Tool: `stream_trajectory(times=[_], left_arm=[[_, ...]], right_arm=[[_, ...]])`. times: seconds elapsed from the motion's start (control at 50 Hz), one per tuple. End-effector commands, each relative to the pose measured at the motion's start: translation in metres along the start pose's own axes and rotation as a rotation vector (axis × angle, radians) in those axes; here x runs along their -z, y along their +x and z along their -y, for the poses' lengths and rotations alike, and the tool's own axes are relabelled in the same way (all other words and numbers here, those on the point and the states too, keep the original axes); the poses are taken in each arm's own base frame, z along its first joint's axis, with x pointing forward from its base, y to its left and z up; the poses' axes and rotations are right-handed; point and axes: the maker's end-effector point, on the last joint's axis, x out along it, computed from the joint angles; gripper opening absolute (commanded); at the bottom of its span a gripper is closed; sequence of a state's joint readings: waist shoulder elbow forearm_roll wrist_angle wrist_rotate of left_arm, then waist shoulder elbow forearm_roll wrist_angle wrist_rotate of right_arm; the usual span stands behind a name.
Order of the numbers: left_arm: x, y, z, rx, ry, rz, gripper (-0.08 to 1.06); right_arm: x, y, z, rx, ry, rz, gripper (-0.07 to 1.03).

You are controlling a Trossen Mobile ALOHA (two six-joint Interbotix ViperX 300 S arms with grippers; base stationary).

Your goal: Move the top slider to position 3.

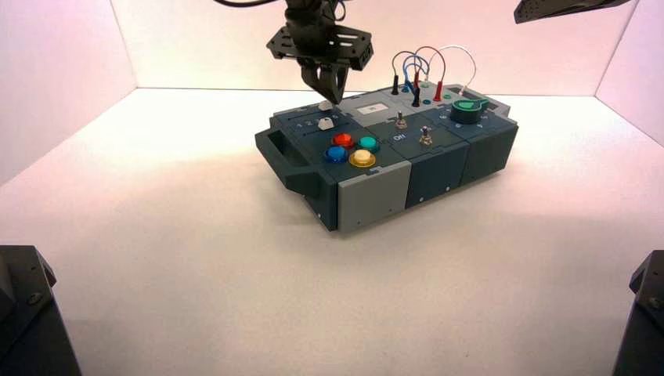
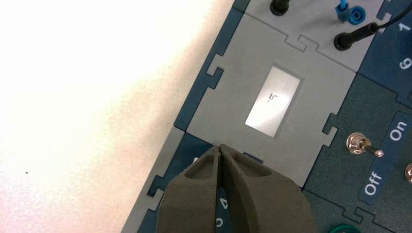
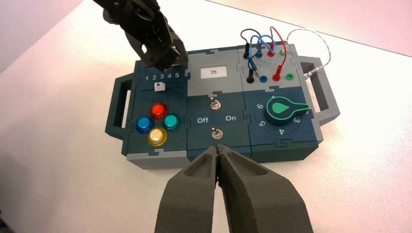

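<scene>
The top slider's white knob (image 1: 325, 105) sits at the far rim of the dark slider panel, towards its right end. My left gripper (image 1: 335, 95) is shut and empty, with its tips just above and beside that knob. In the left wrist view the shut gripper (image 2: 221, 147) is over the seam between the slider panel and the grey display panel, and a sliver of the white knob (image 2: 196, 159) shows beside one finger. The digit 3 (image 3: 162, 76) is the middle of the 1-5 row. My right gripper (image 3: 218, 148) is shut and empty, held high in front of the box.
The second white slider knob (image 3: 159, 87) sits under digit 3, next to four round coloured buttons (image 3: 158, 110). The display (image 3: 211, 72) reads 35. Two toggle switches (image 3: 213, 104), a green knob (image 3: 282, 109) and plugged wires (image 3: 265, 41) lie to the right.
</scene>
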State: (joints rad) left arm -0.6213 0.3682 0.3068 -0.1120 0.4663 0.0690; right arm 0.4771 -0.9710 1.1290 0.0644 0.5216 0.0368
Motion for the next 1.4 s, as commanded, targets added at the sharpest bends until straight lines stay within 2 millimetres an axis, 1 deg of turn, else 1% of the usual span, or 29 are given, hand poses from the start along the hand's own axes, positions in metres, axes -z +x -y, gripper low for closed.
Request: stream_trajectory(times=[0.02, 0.34, 0.46, 0.64, 0.84, 1.4], left_arm=[[-0.014, -0.009, 0.002, 0.001, 0.015, 0.04, -0.03], [-0.017, -0.009, 0.002, 0.0, 0.02, 0.044, -0.03], [-0.025, -0.012, 0.003, 0.001, 0.025, 0.058, -0.03], [-0.032, -0.014, 0.003, 0.002, 0.042, 0.066, -0.03], [-0.031, -0.013, 0.003, 0.001, 0.051, 0.061, -0.03], [-0.027, -0.011, -0.013, -0.015, 0.045, 0.045, -0.03]], right_arm=[[-0.011, -0.003, -0.002, -0.006, -0.003, 0.026, -0.02], [-0.011, -0.003, -0.002, -0.006, -0.003, 0.026, -0.02], [-0.011, -0.003, -0.002, -0.006, -0.003, 0.026, -0.02], [-0.011, -0.003, -0.002, -0.005, -0.005, 0.026, -0.02], [-0.01, -0.003, -0.002, -0.005, -0.005, 0.024, -0.02], [-0.01, -0.003, -0.002, -0.005, -0.005, 0.024, -0.02]])
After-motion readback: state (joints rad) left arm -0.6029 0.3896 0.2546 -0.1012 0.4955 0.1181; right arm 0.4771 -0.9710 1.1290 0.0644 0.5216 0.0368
